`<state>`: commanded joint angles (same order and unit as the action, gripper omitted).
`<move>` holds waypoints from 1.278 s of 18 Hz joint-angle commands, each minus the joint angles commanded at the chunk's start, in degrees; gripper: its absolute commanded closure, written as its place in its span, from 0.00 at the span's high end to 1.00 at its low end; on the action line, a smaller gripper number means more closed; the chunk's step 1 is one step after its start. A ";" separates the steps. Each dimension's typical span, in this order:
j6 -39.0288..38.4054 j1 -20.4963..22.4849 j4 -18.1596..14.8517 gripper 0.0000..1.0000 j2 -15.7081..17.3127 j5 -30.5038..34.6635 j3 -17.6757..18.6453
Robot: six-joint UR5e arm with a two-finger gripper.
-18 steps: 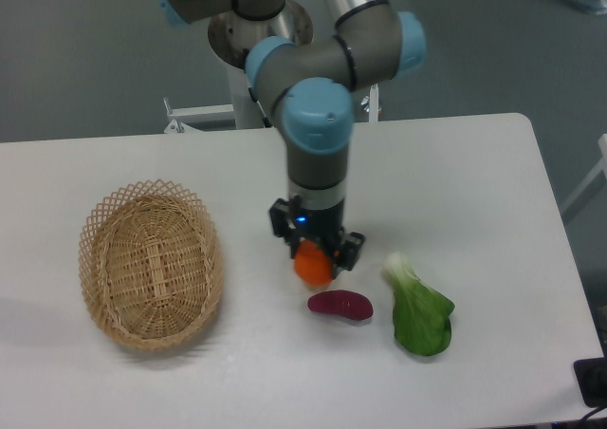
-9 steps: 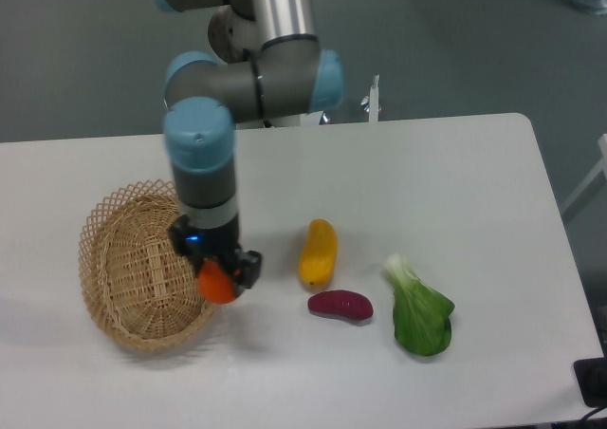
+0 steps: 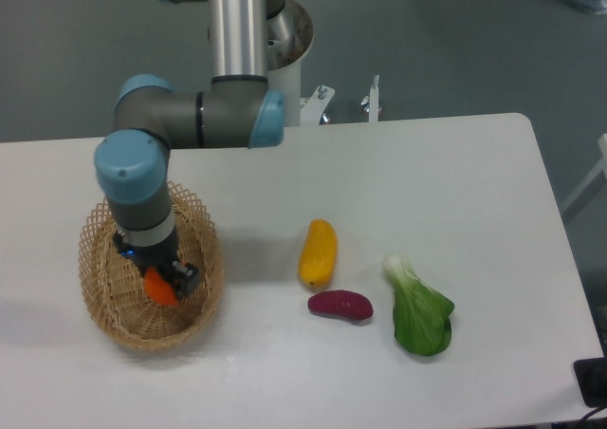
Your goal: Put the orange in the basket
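The hand has swung left from beside the mango and now hangs inside the basket, fingers clamped on the orange; only release remains.

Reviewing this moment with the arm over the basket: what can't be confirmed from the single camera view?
- Whether the orange touches the basket floor or hangs above it: the fixed view gives no depth.
- The gripper fingers: mostly hidden by the wrist and the orange, so the grip is inferred only.
- The basket's far inner wall: covered by the arm.
- The dark object at the lower right: cut off by the edge.
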<state>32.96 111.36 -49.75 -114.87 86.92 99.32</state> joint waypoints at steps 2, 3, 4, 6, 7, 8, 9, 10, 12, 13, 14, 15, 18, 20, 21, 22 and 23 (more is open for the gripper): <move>0.00 -0.88 0.00 0.64 -0.26 0.00 0.09; -0.09 -1.14 0.09 0.64 -0.61 0.00 0.17; 0.00 -1.15 0.09 0.74 -0.62 0.00 0.18; 0.43 -1.15 0.00 0.99 -0.44 0.00 0.26; 0.44 -1.23 0.09 1.00 -0.18 0.00 0.26; 0.35 -1.23 0.09 1.00 0.26 -0.52 0.35; 0.44 -1.23 0.00 1.00 1.13 -0.70 0.87; 0.61 -1.23 -0.09 1.00 2.45 -0.53 1.75; 0.35 -1.15 -0.09 1.00 3.60 -0.44 2.11; 0.43 -0.80 -0.17 1.00 3.69 -0.44 1.85; 0.52 -0.36 -0.18 1.00 4.12 -0.44 1.76; 0.61 0.69 -0.18 1.00 4.74 -0.18 1.67; 1.05 5.96 -0.26 1.00 6.76 1.57 1.23; 2.01 8.86 -0.53 1.00 7.38 2.46 1.23; 2.89 10.01 -0.88 1.00 7.38 2.55 1.23; 3.94 11.06 -1.05 1.00 7.56 2.46 1.23; 5.43 12.46 -1.14 1.00 8.25 2.46 1.49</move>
<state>38.39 123.82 -50.89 -106.62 89.38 100.81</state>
